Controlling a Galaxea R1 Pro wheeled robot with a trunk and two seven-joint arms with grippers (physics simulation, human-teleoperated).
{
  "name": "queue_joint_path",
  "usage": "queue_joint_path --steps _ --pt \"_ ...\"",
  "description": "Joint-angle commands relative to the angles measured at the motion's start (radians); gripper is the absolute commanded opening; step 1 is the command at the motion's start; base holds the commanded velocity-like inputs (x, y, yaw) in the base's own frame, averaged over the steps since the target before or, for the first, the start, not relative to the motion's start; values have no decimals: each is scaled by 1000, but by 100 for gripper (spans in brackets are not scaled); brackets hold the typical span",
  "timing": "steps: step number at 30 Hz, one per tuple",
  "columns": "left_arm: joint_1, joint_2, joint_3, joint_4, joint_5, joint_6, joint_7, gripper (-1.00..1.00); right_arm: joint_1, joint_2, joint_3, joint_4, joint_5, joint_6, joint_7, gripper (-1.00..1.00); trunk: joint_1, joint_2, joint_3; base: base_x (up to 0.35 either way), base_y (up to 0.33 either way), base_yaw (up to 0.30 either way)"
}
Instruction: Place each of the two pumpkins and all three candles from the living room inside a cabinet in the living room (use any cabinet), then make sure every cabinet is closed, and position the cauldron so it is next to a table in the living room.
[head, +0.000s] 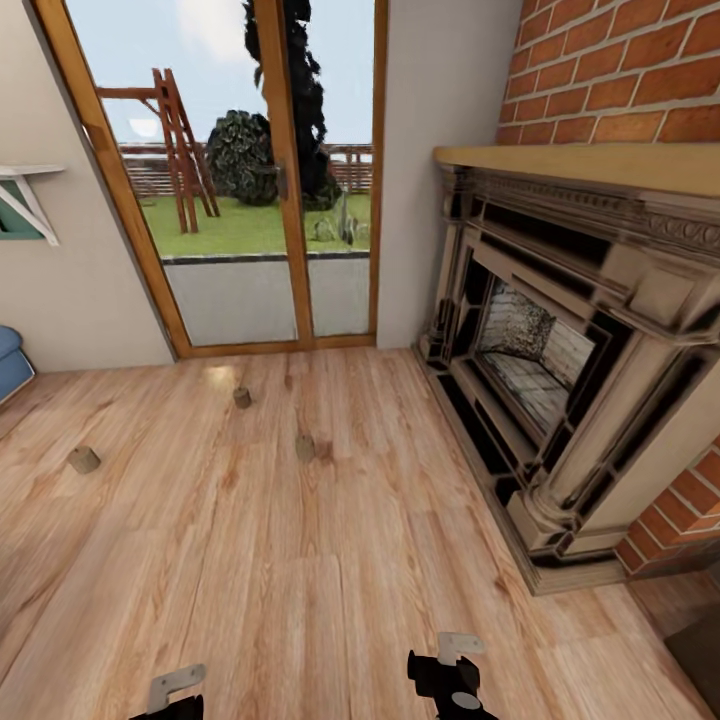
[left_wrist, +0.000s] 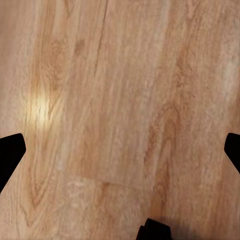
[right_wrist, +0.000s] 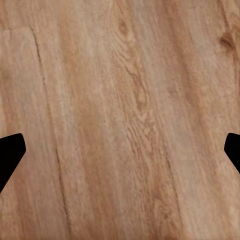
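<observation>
We face three candles (head: 241, 397) on the floor (head: 330, 560), both grippers (left_wrist: 120, 145) spread wide and empty, so fetching one means driving closer

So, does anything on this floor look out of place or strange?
Yes. Three candles lie scattered apart on the wooden floor: one at the left, one near the glass door, one in the middle. The left one appears upright.
</observation>
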Motion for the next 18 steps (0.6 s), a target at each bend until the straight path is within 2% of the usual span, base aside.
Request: queue_joint_path --steps 1,12,18 --pt "0 0 -9 0 7 -3 3 100 -1 0 9 0 -10 -4 -4 100 0 0 -1 22 2 0" --pt "0 -3 -9 0 9 -29 3 100 -1 0 8 0 -17 -4 -5 100 0 0 -1 3 2 -9" --pt "0 -3 -9 0 10 -30 3 100 -1 0 8 0 -18 -4 -5 100 0 0 -1 0 50 -212"
